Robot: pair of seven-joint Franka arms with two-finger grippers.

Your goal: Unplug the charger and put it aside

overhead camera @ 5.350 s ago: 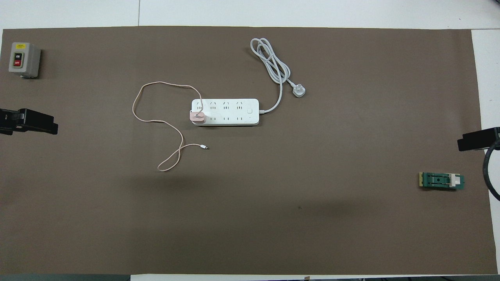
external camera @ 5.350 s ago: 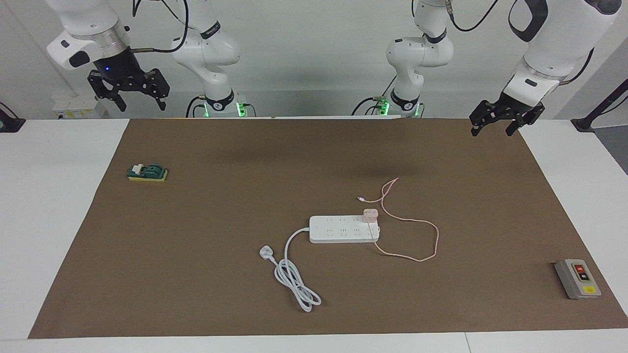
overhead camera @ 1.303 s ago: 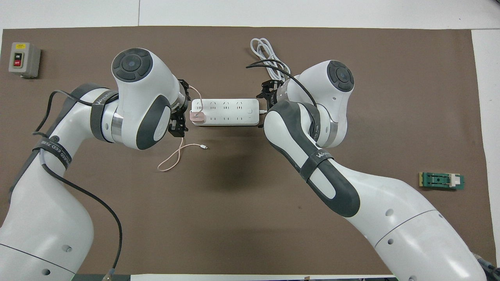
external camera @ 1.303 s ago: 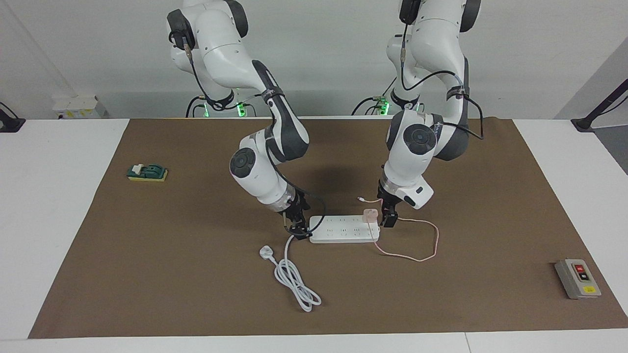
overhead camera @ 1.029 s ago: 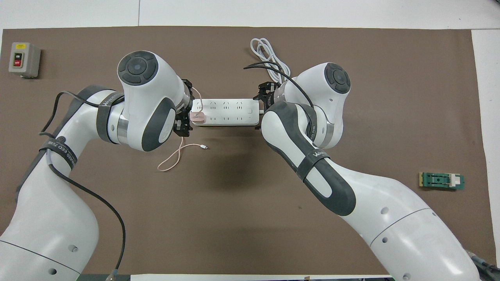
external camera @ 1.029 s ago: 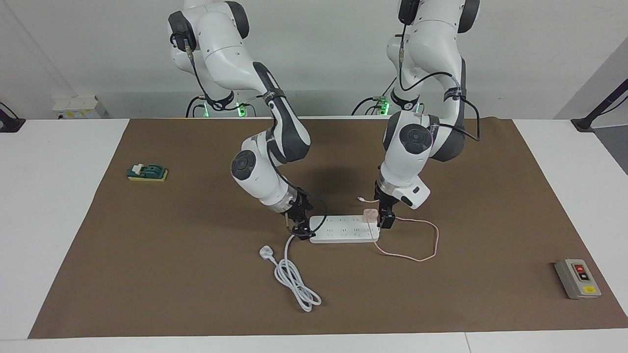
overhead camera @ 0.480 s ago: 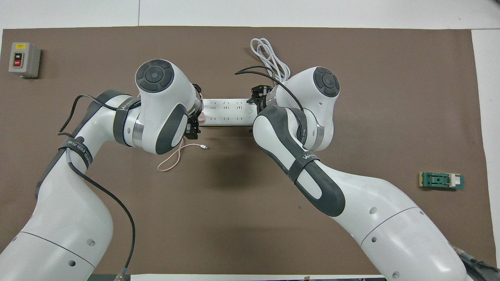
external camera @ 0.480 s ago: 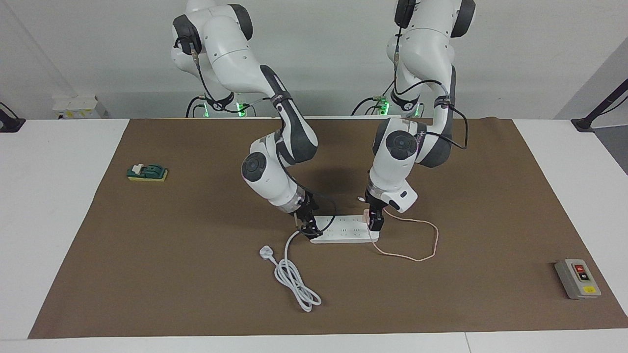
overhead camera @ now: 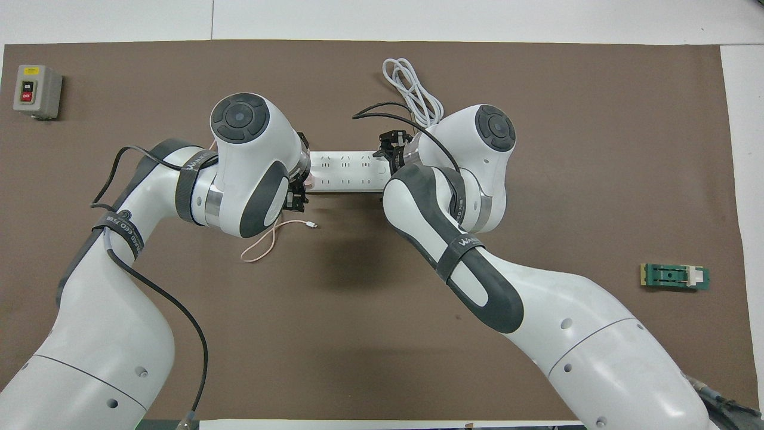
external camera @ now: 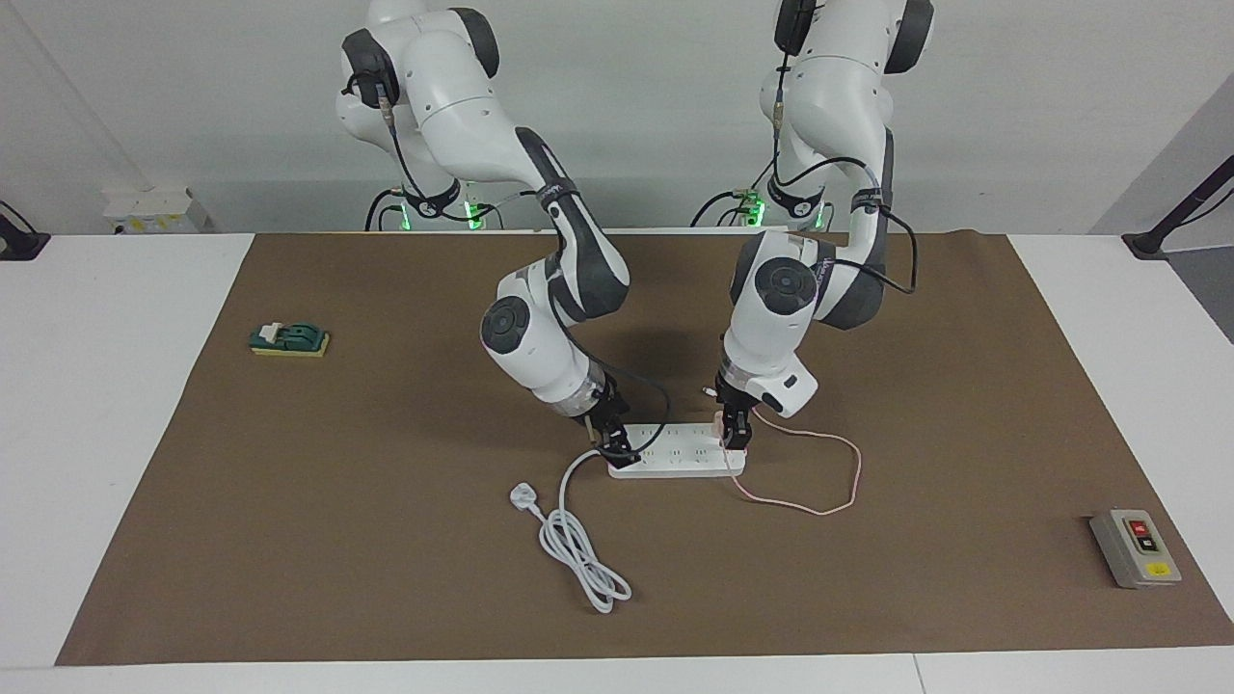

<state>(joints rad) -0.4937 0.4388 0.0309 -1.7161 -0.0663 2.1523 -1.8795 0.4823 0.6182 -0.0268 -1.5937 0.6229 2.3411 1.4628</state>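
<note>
A long white plastic power strip lies mid-frame on the matte brown mat covering the table. The small pale pink cube charger sits plugged into the strip's end toward the left arm, its thin pink cable looping beside. The left claw is down around the charger, nearer than a second ago; whether it grips, I cannot tell. The right claw presses at the strip's other end, fingers unclear. The coiled white cord, grey switch box and green block lie apart.
</note>
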